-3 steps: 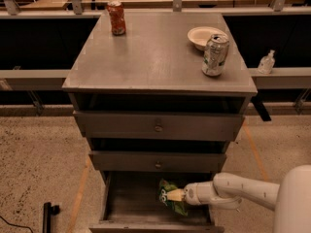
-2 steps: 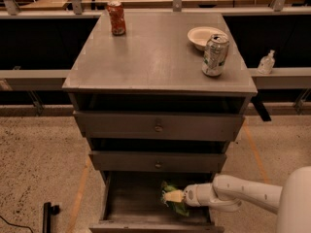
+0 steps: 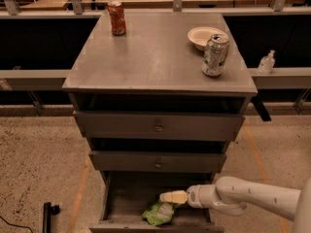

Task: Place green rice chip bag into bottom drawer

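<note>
The green rice chip bag (image 3: pixel 158 212) lies crumpled on the floor of the bottom drawer (image 3: pixel 121 203), near its front edge and a little right of the middle. The drawer is pulled out. My gripper (image 3: pixel 172 197) reaches into the drawer from the right on a white arm. Its pale fingertips hover just above and to the right of the bag. The gripper is open and holds nothing.
On the cabinet top (image 3: pixel 146 57) stand a red can (image 3: pixel 116 17) at the back left, a white bowl (image 3: pixel 204 35) and a silver-green can (image 3: pixel 215 55) at the right. The two upper drawers (image 3: pixel 158 126) are closed. A black object (image 3: pixel 47 215) lies on the floor at the left.
The bag was at my fingertips before. Now it lies lower and further left on the drawer floor, let go. The arm has barely moved.
</note>
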You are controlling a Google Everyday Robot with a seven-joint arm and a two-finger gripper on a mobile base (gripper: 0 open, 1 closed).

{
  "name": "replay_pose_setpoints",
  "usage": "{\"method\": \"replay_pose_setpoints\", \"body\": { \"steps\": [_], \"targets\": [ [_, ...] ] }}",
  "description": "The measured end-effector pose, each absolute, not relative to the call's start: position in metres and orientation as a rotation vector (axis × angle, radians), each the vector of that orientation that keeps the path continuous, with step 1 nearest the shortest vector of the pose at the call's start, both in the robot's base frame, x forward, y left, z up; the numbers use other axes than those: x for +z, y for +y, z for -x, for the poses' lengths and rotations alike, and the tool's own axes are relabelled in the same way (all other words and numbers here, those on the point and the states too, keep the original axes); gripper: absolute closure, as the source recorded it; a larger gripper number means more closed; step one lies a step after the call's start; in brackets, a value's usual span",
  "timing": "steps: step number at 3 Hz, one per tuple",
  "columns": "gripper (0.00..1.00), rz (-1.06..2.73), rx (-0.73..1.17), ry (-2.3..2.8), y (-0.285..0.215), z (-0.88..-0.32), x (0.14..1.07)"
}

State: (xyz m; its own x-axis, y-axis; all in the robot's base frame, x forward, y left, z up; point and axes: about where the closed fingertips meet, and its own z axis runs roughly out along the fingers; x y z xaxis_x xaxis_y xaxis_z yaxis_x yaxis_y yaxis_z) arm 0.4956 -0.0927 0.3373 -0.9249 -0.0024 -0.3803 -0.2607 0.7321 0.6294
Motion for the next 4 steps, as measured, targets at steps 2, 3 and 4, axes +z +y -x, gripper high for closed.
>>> {"method": "replay_pose_setpoints", "body": {
  "steps": [2, 3, 4],
  "targets": [
    [0.49, 0.163, 1.107, 2.447, -0.119, -0.456, 0.406],
    [0.72, 0.158, 1.053, 2.386, -0.129, -0.429, 0.459],
    [0.71, 0.148, 0.866, 2.337, -0.13, -0.398, 0.527]
  ]
}}
